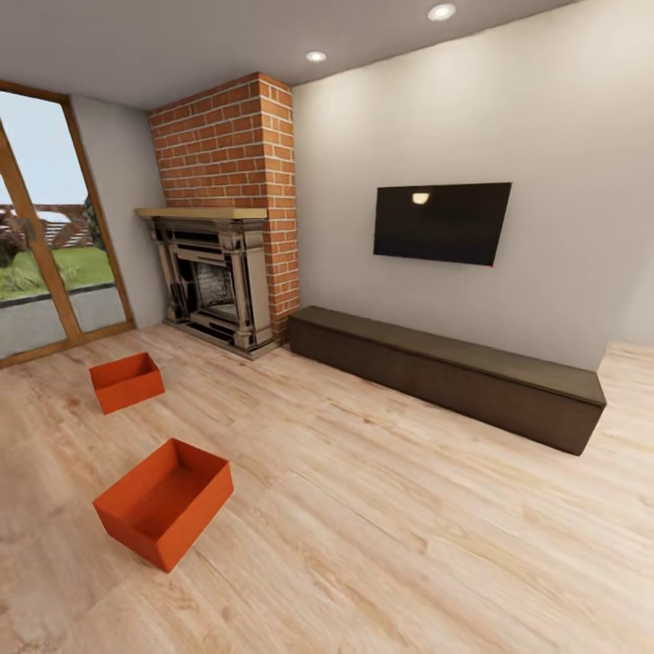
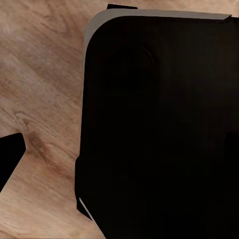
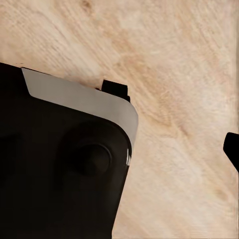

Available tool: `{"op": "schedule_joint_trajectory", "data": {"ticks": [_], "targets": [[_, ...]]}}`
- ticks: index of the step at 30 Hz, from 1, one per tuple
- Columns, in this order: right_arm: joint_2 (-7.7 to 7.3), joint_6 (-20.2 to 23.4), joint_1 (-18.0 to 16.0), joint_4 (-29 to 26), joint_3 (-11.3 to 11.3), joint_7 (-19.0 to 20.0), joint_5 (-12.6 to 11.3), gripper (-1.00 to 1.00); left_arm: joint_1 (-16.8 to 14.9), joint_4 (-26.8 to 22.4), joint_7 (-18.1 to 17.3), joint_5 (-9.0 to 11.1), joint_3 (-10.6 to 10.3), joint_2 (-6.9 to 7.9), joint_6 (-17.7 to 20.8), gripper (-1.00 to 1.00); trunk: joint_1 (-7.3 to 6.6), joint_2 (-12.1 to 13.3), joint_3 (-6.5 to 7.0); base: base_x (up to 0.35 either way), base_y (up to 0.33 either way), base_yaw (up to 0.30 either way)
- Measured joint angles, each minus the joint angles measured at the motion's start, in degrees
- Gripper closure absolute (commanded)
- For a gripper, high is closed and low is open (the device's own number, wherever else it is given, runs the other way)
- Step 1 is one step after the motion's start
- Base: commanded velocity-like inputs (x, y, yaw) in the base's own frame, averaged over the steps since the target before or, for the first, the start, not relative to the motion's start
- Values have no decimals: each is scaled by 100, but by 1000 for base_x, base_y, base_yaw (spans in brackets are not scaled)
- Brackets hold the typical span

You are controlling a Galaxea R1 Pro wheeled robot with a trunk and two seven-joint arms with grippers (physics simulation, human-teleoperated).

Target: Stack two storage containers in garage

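Two red-orange storage containers stand open-topped on the living room's light wood planks in the head view. The nearer container (image 1: 163, 502) lies at lower left, turned at an angle. The farther container (image 1: 127, 381) sits behind it, close to the glass garden doors (image 1: 45, 263). Both are empty. The left wrist view catches one dark fingertip (image 2: 10, 158) at its edge, the right wrist view another fingertip (image 3: 232, 149), each over bare planks with nothing held. The garage and its floor are out of view.
A brick fireplace (image 1: 222, 272) fills the far corner. A long low dark cabinet (image 1: 454, 372) runs along the white wall under a wall-mounted TV (image 1: 442, 222). My black base (image 2: 159, 129) looms large beneath the left wrist camera, and the black base (image 3: 55, 169) sits under the right wrist camera too.
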Motion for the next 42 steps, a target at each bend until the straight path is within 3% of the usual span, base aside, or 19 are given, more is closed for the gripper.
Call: {"op": "schedule_joint_trajectory", "data": {"ticks": [7,30,42], "targets": [[-11,-3,0,0,0,0,0,-100,0,0,0,0,0,0,0,-100,0,0,0,325,0,166],[-8,-2,0,0,0,0,0,-100,0,0,2,0,-3,0,0,-100,0,0,0,325,-2,4],[7,-11,0,1,1,0,-1,-100,0,0,8,-17,2,-3,-68,-100,1,0,0,283,-132,0]]}}
